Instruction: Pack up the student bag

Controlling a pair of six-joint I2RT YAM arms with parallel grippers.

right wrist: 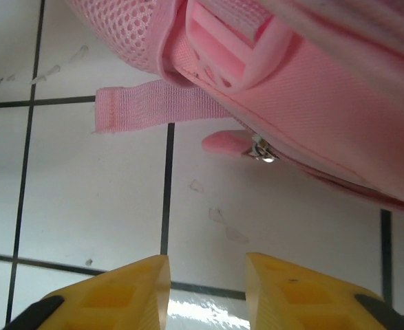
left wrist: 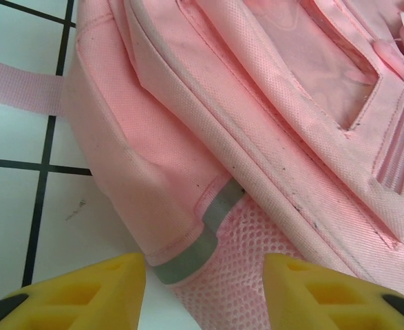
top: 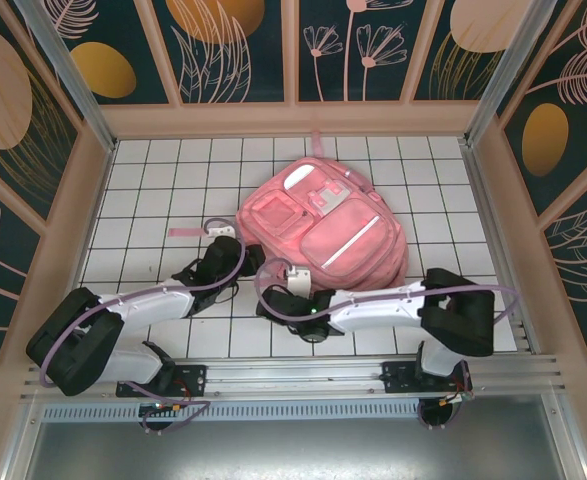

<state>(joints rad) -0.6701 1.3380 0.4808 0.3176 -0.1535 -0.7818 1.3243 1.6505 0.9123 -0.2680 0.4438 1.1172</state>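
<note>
Student bag [top: 318,225] lies flat, front pockets up, at the middle of the white tiled table [top: 153,180], a little right of centre and toward the far side. Dark panels with plant patterns [top: 233,45] wall the table on the left, far and right sides. One loose pink strap [top: 185,232] trails off the bag's left side onto the tiles, just beyond the left arm.

Left gripper [top: 231,248] sits at the bag's near left edge. In its wrist view the yellow fingers [left wrist: 84,295] stand moderately apart, and the bag's corner, with a grey strip [left wrist: 202,237] and mesh pocket [left wrist: 257,275], runs down into the gap. Contact cannot be told; nothing is clamped.

Right gripper [top: 273,282] is at the bag's near edge, close beside the left one. Its wrist view shows the jaws narrower, parted over bare tile, holding nothing. Ahead of them lie a short strap end [right wrist: 153,106], a pink zip pull [right wrist: 232,142] with a metal slider, and a plastic buckle [right wrist: 236,48] on the bag's side.
</note>
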